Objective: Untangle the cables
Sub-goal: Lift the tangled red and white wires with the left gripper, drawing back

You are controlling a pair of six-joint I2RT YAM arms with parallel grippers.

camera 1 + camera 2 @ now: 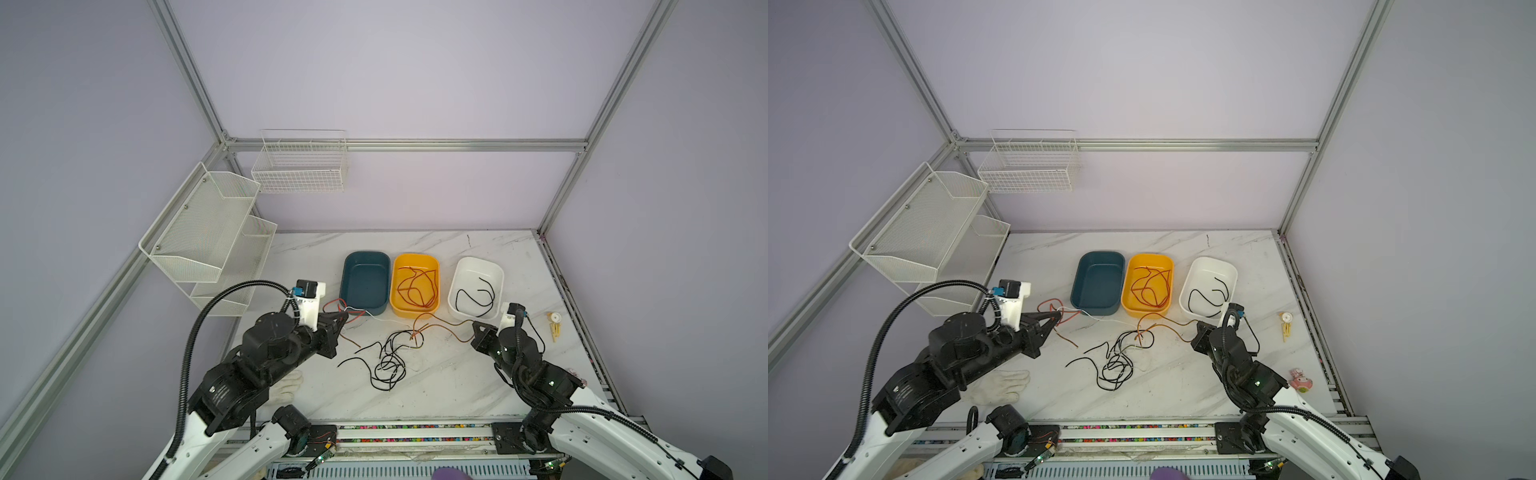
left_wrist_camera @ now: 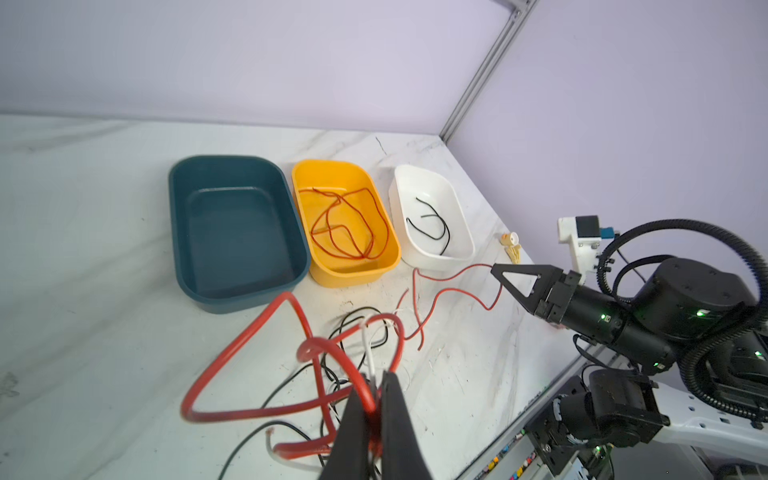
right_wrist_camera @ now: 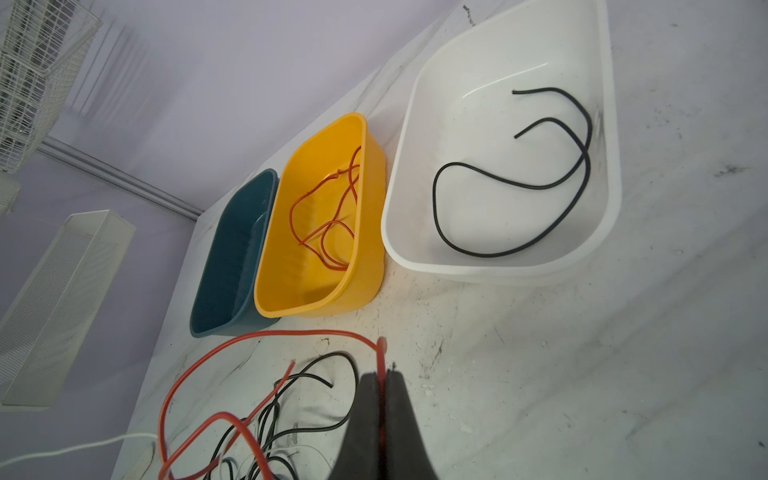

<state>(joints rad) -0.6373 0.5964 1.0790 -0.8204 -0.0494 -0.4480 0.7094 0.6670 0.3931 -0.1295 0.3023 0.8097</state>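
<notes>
- The left hand (image 2: 374, 380) is clamped on a red cable (image 2: 249, 336). A white cable (image 2: 368, 345) runs right up to its jaws, and I cannot tell whether that one is pinched too.
- The right hand (image 3: 382, 374) is closed on a red strand (image 3: 291, 332). It is unclear whether this is the same cable.
- The remaining cables lie as a black tangle (image 1: 388, 363) on the table (image 1: 457, 382) between the 2 hands. Sorted red ones sit in the yellow bin (image 1: 415, 255).
- Risk 1: the right hand's strand seems to loop into the tangle's edge. Pulling the hands apart may cinch the loops tighter instead of freeing them.
- Risk 2: nothing pins the tangle down, and it looks light. It may simply be dragged along whole.
- Risk 3: cable this thin may slip out of the closed jaws once tension builds.
- Risk 4: the white cable may ride along with the red and end up in the wrong place.
- Risk 5: cable lying near the blue bin (image 1: 365, 252) may catch its corner and shove it.
</notes>
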